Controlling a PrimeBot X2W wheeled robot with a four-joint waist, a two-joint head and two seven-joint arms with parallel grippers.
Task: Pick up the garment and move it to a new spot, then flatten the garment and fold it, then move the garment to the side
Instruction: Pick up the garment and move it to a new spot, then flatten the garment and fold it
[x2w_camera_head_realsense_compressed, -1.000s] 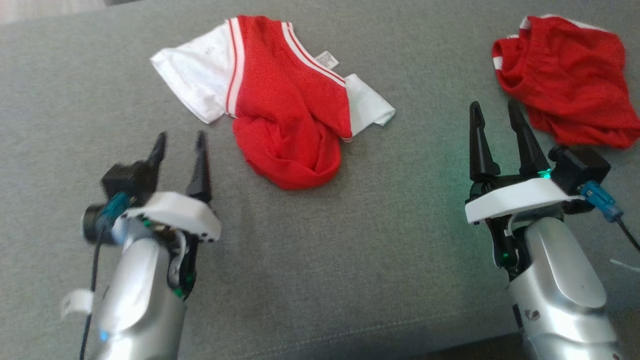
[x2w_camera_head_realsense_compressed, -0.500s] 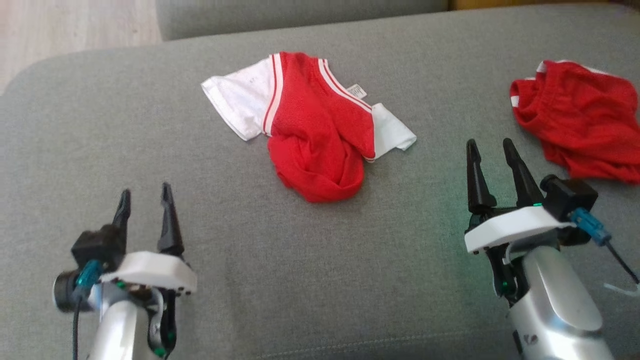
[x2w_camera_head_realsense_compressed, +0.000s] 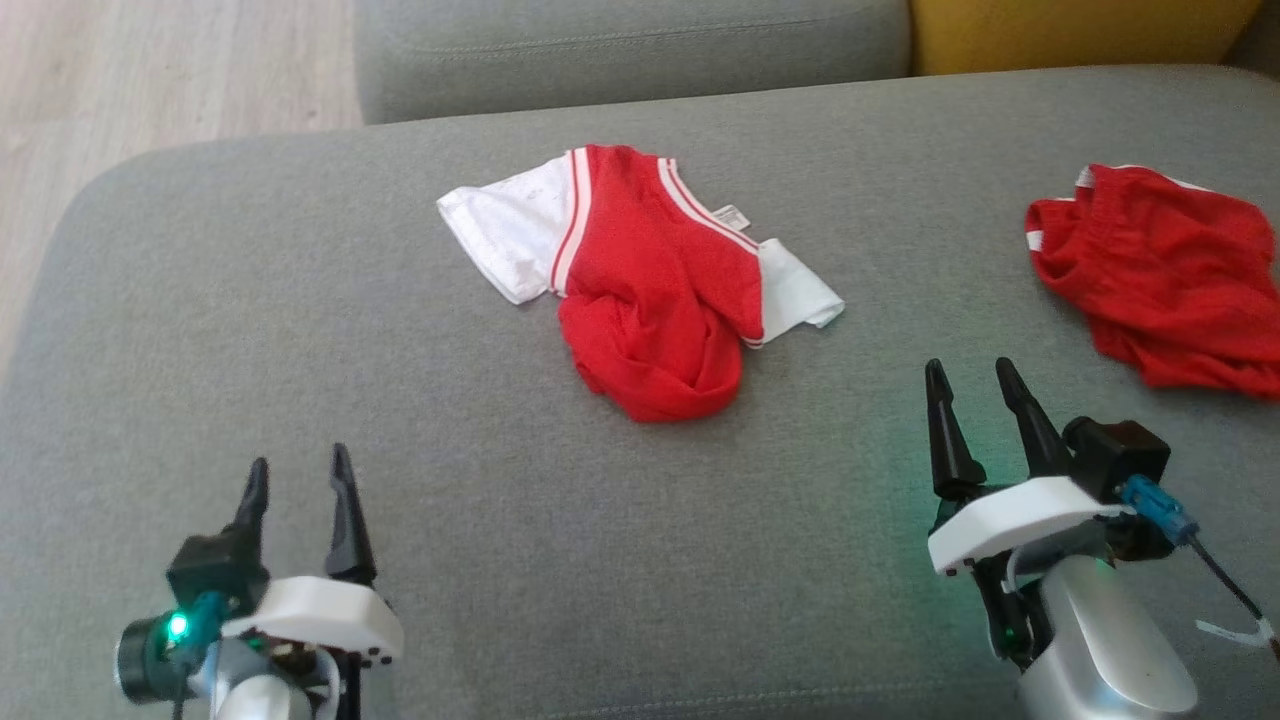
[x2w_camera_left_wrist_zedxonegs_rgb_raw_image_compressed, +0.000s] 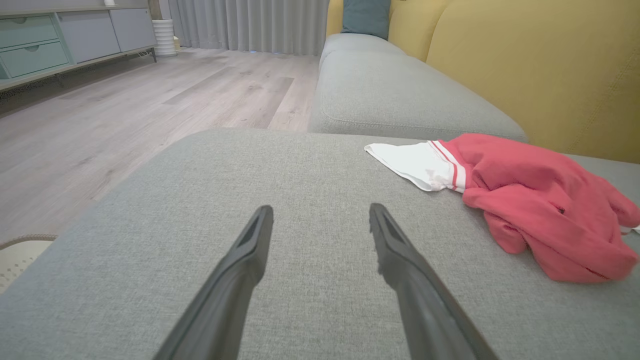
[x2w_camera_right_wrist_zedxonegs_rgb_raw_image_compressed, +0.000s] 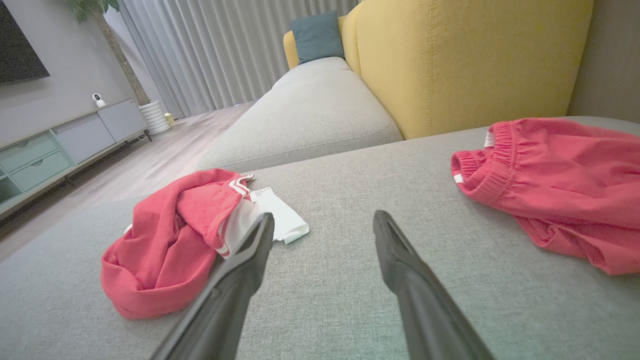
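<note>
Loosely crumpled, red-and-white shirt lies unfolded.

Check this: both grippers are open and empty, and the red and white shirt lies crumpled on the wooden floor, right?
No: the head view shows the red and white shirt crumpled on the grey sofa cushion. The left gripper and right gripper are open and empty.

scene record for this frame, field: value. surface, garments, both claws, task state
surface: grey sofa seat
shirt: red and white, crumpled, mid-seat
shorts: red, bunched, at the seat's right side, apart from the shirt
left claw: open, empty, over bare seat at front left
right claw: open, empty, front right, touching neither garment
task state: nothing picked up yet
</note>
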